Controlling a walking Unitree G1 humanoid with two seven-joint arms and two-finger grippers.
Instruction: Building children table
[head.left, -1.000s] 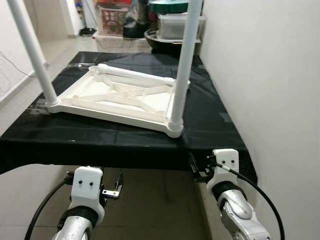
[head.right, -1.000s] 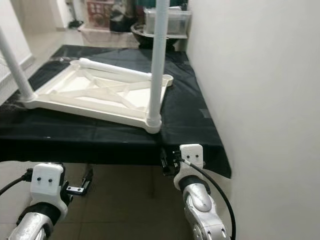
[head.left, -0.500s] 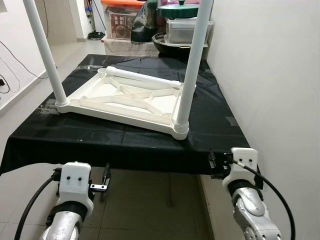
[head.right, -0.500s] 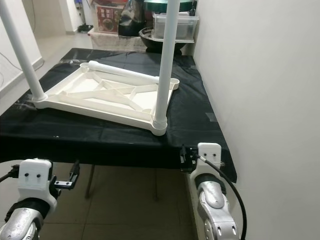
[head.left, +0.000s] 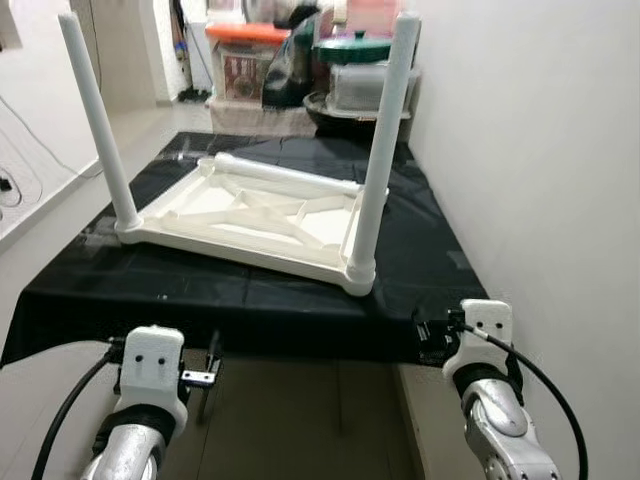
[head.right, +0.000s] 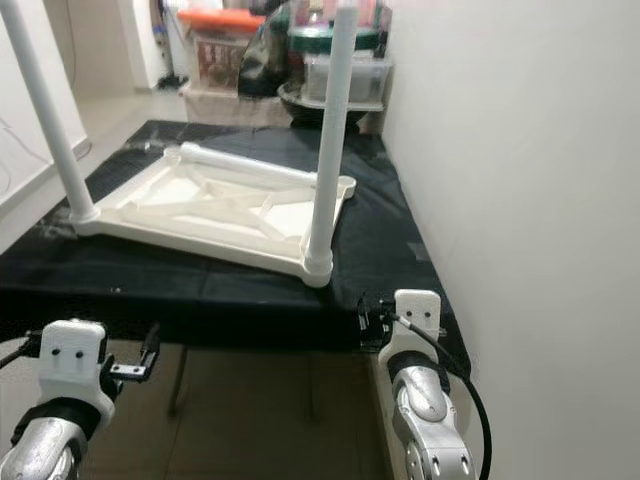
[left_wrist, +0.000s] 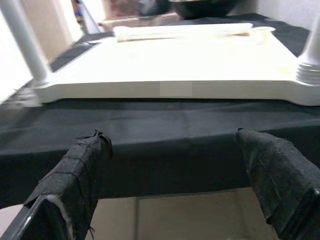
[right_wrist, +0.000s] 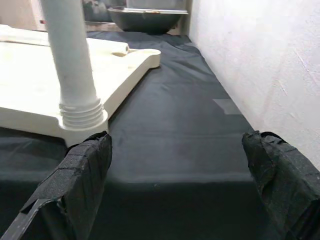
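Both my pincers stay low at the black-draped table's near edge, left pincer and right pincer spread wide; upturned white plastic tabletop with two upright legs lies unmoved.

So the room's pretty narrow: a plain white plastered wall runs right along the right side, touching the edge of a counter covered in a wrinkly black plastic sheet. Under it is a beige tiled floor. At the far end sits a pile of household clutter, including a dark round basin, a clear plastic lidded box and an orange-lidded storage crate. Light's bright and even.
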